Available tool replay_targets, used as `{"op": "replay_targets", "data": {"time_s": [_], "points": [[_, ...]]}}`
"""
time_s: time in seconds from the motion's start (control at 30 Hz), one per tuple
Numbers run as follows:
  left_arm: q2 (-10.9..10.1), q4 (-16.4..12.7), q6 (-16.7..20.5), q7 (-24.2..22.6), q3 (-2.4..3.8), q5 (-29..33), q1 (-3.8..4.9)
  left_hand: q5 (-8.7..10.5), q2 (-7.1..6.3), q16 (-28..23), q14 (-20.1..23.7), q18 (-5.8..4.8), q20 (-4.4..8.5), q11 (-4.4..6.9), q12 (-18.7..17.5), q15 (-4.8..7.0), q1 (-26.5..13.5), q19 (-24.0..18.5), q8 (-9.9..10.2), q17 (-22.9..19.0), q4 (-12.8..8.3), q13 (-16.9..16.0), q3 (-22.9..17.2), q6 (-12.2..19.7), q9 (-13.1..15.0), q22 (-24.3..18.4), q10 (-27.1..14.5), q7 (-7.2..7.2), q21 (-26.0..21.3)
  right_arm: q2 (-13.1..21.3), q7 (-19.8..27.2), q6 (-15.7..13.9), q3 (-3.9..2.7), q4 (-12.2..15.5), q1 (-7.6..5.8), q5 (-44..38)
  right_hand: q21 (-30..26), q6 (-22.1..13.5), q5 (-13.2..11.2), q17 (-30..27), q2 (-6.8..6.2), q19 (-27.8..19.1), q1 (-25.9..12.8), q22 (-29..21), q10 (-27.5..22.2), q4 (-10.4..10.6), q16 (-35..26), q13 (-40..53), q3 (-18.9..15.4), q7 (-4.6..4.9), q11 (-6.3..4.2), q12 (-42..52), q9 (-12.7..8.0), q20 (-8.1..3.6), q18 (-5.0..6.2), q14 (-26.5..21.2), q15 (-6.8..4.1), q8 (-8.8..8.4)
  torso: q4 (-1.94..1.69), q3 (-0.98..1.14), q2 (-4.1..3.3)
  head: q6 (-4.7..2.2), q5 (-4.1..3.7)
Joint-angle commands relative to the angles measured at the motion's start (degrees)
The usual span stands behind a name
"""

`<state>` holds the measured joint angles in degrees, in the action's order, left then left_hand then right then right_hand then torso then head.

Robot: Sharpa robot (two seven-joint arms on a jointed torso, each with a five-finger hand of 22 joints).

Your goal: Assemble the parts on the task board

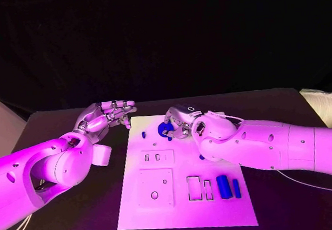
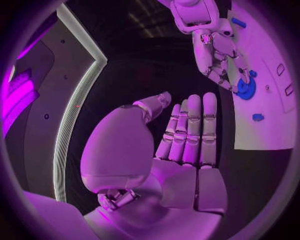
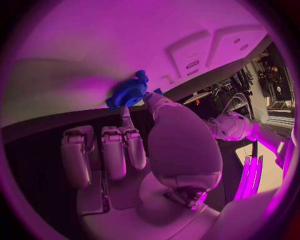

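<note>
On task board: 2 blue parts near edge.

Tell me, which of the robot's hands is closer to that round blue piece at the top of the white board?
The right hand. Its fingers touch the round blue piece on the white board. The left hand hovers beside the board's edge, fingers apart, holding nothing.

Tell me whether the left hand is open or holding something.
Open. In the left wrist view the left hand has straight, spread fingers with nothing in the palm, beside the white board, not touching it.
</note>
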<state>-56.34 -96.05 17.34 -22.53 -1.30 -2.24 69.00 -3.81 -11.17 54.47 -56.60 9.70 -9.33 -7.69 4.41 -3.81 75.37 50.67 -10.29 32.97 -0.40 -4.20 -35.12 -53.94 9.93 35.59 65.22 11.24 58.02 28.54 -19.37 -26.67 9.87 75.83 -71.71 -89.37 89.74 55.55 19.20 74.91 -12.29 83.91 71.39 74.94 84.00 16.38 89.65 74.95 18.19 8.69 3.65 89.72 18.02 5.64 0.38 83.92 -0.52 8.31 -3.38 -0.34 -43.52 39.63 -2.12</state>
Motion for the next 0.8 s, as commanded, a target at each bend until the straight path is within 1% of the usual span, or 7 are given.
{"op": "replay_targets", "data": {"time_s": [0.03, 0.1, 0.33, 0.47, 0.6, 0.8], "points": [[0.07, -0.14, -0.91, -0.36, 0.04, -0.24, 0.06, 0.17, 0.08, 0.21, 0.27, 0.87, 0.04, -0.11, -0.21, 0.04, 0.01, -0.52, 0.10, -0.10, 0.07, 0.10, -0.32, 0.36, 0.06, 0.07, -0.45, 0.18, 0.30, 0.31, 0.60, 2.71, 0.17, 0.75, 0.24, 0.12, 0.26, -0.09, 0.21, 14.63, 0.01, 6.09, -0.35, 15.06, 6.00, 0.23, 0.22, 15.05, -0.06, 0.05, 0.43, 0.28, 0.07, 0.24, -0.38, 5.98, 0.46, -0.16, -0.07, -0.01, -0.03, 0.09, 0.04], [0.03, -0.10, -0.89, -0.36, 0.04, -0.24, 0.06, 0.17, 0.08, 0.21, 0.27, 0.87, 0.04, -0.11, -0.21, 0.04, 0.01, -0.52, 0.10, -0.10, 0.07, 0.10, -0.32, 0.36, 0.06, 0.07, -0.45, 0.18, 0.30, 0.54, 0.50, 2.78, 0.17, 1.01, 0.24, 0.12, 0.26, -0.09, 0.23, 14.64, 0.01, 6.09, -0.36, 15.06, 6.00, 0.23, 0.23, 15.05, -0.06, 0.05, 0.43, 0.28, 0.07, 0.24, -0.38, 5.98, 0.46, -0.16, -0.03, 0.03, -0.04, 0.06, 0.05], [-0.10, -0.10, -0.83, -0.40, 0.04, -0.24, 0.06, 0.16, 0.09, 0.21, 0.28, 0.87, 0.03, -0.11, -0.21, 0.04, 0.04, -0.53, 0.10, -0.11, 0.06, 0.10, -0.34, 0.37, 0.06, 0.08, -0.46, 0.19, 0.31, 1.27, 0.15, 3.05, 0.17, 1.14, 0.24, 0.17, 0.26, 0.27, 0.86, 14.65, 0.33, 6.09, -1.15, 15.06, 6.00, 0.26, 0.23, 15.05, -0.22, -0.05, 0.35, 0.28, 0.07, 0.21, -0.38, 5.98, 0.41, 0.00, 0.11, 0.04, -0.03, 0.22, 0.27], [-0.15, -0.10, -0.78, -0.43, 0.04, -0.24, 0.06, 0.15, 0.13, 0.22, 0.29, 0.87, 0.03, -0.11, -0.21, 0.04, 0.10, -0.55, 0.10, -0.12, 0.02, 0.10, -0.39, 0.38, 0.07, 0.09, -0.47, 0.18, 0.33, 1.64, 0.29, 2.93, 0.17, 1.15, 0.24, 0.32, 0.26, 0.36, 1.31, 14.67, 0.60, 6.09, -1.83, 15.06, 6.00, 0.27, 0.23, 15.05, -0.28, -0.09, 0.31, 0.28, 0.02, 0.18, -0.38, 5.98, 0.38, 0.03, 0.07, 0.05, -0.04, 0.27, 0.23], [-0.16, -0.05, -0.71, -0.39, 0.04, -0.24, 0.06, 0.15, 0.13, 0.22, 0.29, 0.87, 0.03, -0.11, -0.21, 0.04, 0.10, -0.55, 0.10, -0.12, 0.02, 0.10, -0.39, 0.38, 0.07, 0.09, -0.47, 0.18, 0.33, 1.88, 0.55, 2.49, 0.17, 1.25, 0.23, 0.61, 0.26, 0.42, 2.17, 14.78, 0.51, 6.09, -2.31, 15.06, 6.00, 0.19, 0.27, 15.05, -0.41, -0.15, 0.26, 0.28, -0.03, 0.14, -0.38, 6.01, 0.34, 0.05, 0.01, 0.07, -0.02, 0.30, 0.21], [-0.14, 0.04, -0.54, -0.25, 0.04, -0.36, 0.05, 0.15, 0.13, 0.22, 0.29, 0.87, 0.03, -0.11, -0.21, 0.04, 0.10, -0.55, 0.10, -0.12, 0.02, 0.10, -0.39, 0.38, 0.07, 0.09, -0.47, 0.18, 0.33, 2.19, 0.94, 1.79, 0.17, 1.80, 0.23, 0.95, 0.26, 0.46, 2.37, 14.87, 0.54, 6.09, -2.39, 15.06, 6.00, 0.19, 0.29, 15.05, -0.40, -0.16, 0.25, 0.28, -0.04, 0.14, -0.38, 6.03, 0.33, 0.07, -0.05, 0.06, -0.01, 0.37, 0.15]]}}
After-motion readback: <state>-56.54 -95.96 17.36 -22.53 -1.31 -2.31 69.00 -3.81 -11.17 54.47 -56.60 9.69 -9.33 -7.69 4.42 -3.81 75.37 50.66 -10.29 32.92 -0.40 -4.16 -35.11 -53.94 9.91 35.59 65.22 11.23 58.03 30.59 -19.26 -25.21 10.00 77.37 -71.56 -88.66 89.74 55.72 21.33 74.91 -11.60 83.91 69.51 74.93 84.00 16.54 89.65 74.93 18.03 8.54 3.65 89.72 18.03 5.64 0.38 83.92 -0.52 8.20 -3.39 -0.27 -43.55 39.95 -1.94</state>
